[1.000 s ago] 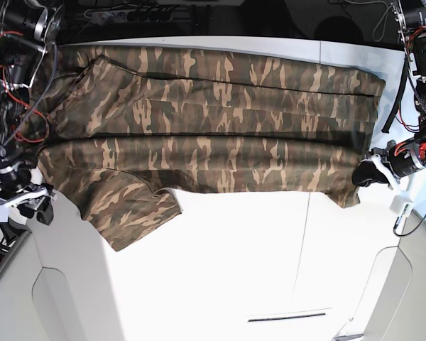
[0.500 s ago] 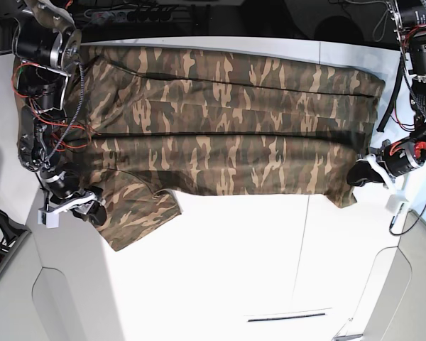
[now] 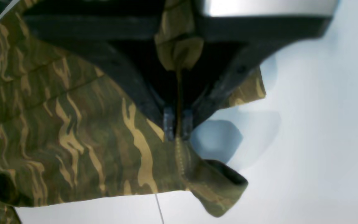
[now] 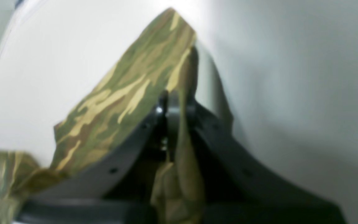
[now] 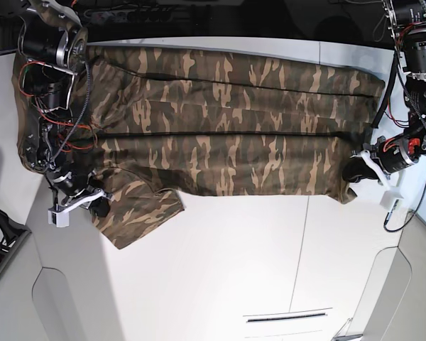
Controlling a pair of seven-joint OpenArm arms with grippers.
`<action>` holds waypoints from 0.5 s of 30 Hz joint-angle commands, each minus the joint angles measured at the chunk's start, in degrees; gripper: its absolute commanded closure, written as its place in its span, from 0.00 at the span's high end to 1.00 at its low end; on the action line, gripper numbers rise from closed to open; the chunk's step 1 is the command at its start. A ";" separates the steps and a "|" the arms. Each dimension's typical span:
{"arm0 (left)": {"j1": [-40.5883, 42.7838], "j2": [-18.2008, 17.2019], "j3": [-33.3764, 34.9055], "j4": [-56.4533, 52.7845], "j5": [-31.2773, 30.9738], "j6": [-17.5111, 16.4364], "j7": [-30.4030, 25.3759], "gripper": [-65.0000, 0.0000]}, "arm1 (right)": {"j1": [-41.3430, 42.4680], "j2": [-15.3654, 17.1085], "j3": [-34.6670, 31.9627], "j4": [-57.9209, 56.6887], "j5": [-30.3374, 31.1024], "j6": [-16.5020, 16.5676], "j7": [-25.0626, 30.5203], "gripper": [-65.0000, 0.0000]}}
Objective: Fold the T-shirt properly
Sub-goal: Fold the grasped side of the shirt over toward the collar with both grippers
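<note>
The camouflage T-shirt (image 5: 220,128) lies spread across the far half of the white table (image 5: 234,270), one short sleeve (image 5: 138,217) sticking out toward the front left. My left gripper (image 5: 353,170) sits at the shirt's right front corner. In the left wrist view it (image 3: 177,126) is shut on a pinched fold of the hem (image 3: 197,177), with cloth bunched between the fingers. My right gripper (image 5: 98,206) is at the sleeve's left edge. The right wrist view shows it (image 4: 168,107) shut on the sleeve cloth (image 4: 129,93), which rises to a peak above the fingertips.
Both arms' bodies and red wiring stand over the table's left (image 5: 50,85) and right (image 5: 415,78) ends. A power strip and cables (image 5: 128,13) run behind the far edge. A narrow slot (image 5: 284,317) shows near the front, and panel seams cross the tabletop.
My right arm swung in from the left table edge to the sleeve and its jaws shut on the cloth. The left gripper shifted slightly left and back, still holding the hem corner.
</note>
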 commanded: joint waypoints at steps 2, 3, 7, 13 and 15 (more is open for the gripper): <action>-1.07 -1.51 -0.48 0.90 -1.11 -0.47 -0.79 0.00 | 1.05 0.81 0.98 5.22 4.61 0.72 -5.25 0.00; -1.05 -1.79 -0.48 0.92 -1.27 -0.47 -0.66 0.00 | 0.44 1.03 1.42 7.80 6.86 0.90 -8.31 0.00; -0.90 -4.17 -0.48 0.92 -3.02 -0.47 -0.28 0.00 | -5.27 1.90 2.40 21.00 14.32 0.90 -15.67 0.00; -0.90 -6.78 -0.48 0.96 -11.80 -0.47 7.87 0.00 | -17.18 3.37 2.67 38.77 21.38 0.90 -20.46 0.00; -0.76 -6.99 -0.48 0.96 -14.27 -0.47 10.75 0.00 | -20.87 3.50 3.48 43.85 22.43 0.90 -20.44 0.00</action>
